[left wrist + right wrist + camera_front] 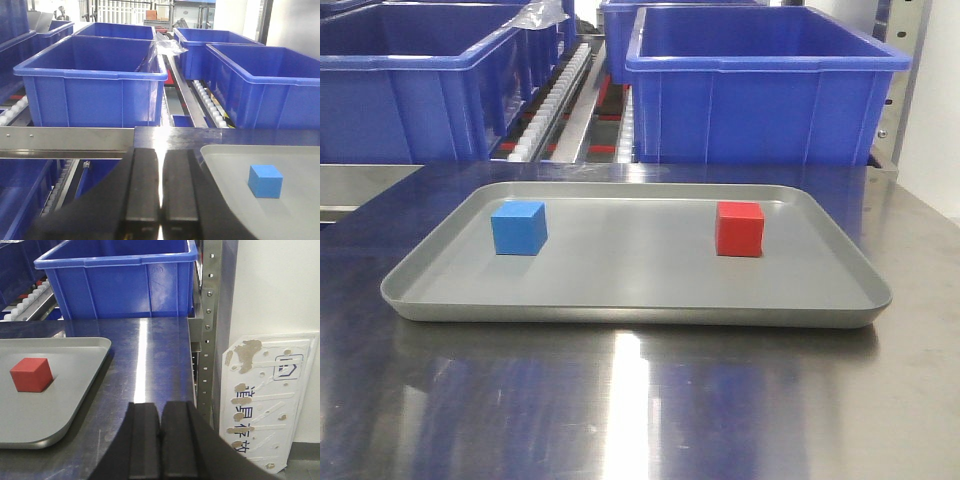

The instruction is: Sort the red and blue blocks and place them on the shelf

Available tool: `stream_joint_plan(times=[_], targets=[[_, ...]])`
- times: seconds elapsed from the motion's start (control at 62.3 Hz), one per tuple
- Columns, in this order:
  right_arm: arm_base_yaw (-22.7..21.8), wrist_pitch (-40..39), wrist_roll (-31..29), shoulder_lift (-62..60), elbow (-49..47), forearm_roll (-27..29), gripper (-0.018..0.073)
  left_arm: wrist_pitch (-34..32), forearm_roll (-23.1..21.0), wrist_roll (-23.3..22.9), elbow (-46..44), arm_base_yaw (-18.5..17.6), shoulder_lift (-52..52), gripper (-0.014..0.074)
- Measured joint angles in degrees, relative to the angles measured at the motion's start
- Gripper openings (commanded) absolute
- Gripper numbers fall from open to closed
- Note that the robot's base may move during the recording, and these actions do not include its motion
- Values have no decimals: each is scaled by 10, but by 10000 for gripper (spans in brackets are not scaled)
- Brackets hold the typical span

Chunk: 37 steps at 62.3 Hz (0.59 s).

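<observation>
Two black grippers sit nearest the wrist cameras, both empty. The left gripper [160,160] has its fingers slightly apart with only a narrow gap between them, and the right gripper [160,412] is nearly closed. Ahead of them, on the shiny steel table [620,400], lies a shallow grey tray [630,312]. The small bright blue cube [265,181] rests on the tray's floor ahead and to the right of the left fingers, well apart from them. The small bright red cube [31,374] rests ahead and to the left of the right fingers, likewise untouched. Each arm thus has its own nearer block, and as cubes they offer no long axis to align with. I judge the jaws must part further before either reach. Farther back stands the stainless-steel shelf [65,140] with white roller tracks [553,100], carrying big blue plastic bins [760,90].
</observation>
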Motion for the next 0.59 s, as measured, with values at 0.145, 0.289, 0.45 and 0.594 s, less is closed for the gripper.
stream_joint_plan(times=[0.145, 0.289, 0.45, 0.594], targets=[[0, 0, 0, 0, 0, 0, 49, 0, 0, 0, 0, 0, 0, 123], [0, 0, 0, 0, 0, 0, 49, 0, 0, 0, 0, 0, 0, 123], [0, 0, 0, 0, 0, 0, 49, 0, 0, 0, 0, 0, 0, 123], [0, 0, 0, 0, 0, 0, 49, 0, 0, 0, 0, 0, 0, 123]])
